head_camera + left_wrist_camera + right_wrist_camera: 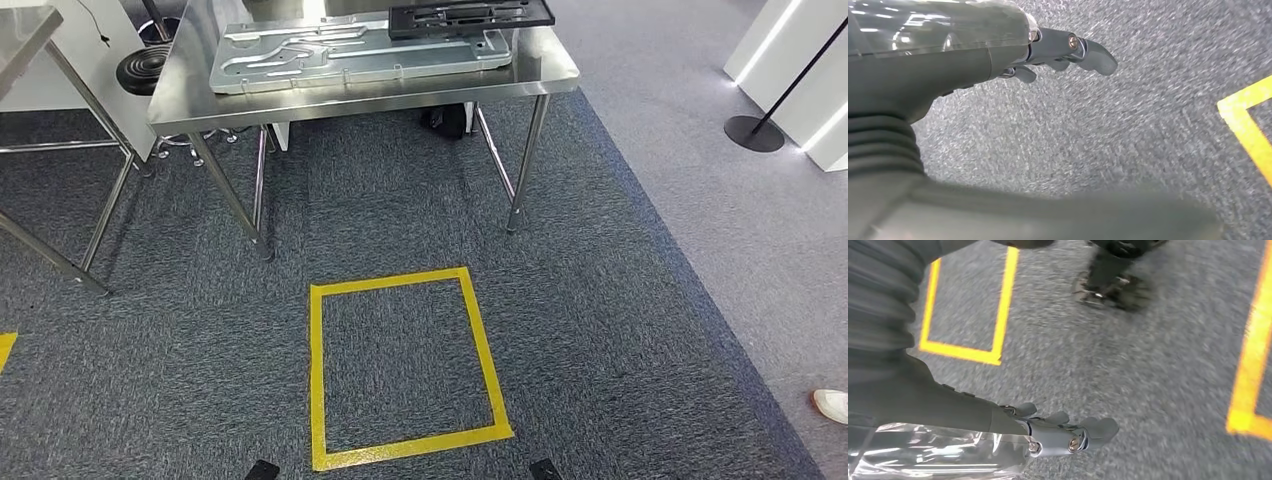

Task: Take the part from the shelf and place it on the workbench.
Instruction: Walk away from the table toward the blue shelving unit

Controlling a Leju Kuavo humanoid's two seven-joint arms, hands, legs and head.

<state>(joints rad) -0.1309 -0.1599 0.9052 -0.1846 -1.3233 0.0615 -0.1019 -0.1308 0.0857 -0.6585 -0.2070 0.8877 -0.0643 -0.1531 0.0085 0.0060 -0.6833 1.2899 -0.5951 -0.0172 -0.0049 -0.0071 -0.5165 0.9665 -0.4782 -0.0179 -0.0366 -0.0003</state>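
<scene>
From the head view, the robot is facing a steel workbench across grey carpet, with a yellow taped square lying between its feet and the bench legs, likely marking where it should stand. A large pressed metal part is lying flat on the benchtop, reaching close to the front edge, with a black frame sitting behind it and overlapping its far side; whether this is the task's part I cannot tell, and no shelf is showing, so the fetch may be yet to come. Open carpet is stretching to the right, bounded by a black stand base and a person's shoe. In the left wrist view, the left hand is hanging over carpet, fingers extended and loosely apart, holding nothing, with a yellow tape corner nearby. In the right wrist view, the right hand is hanging likewise, fingers spread and empty, between two yellow tape outlines.
</scene>
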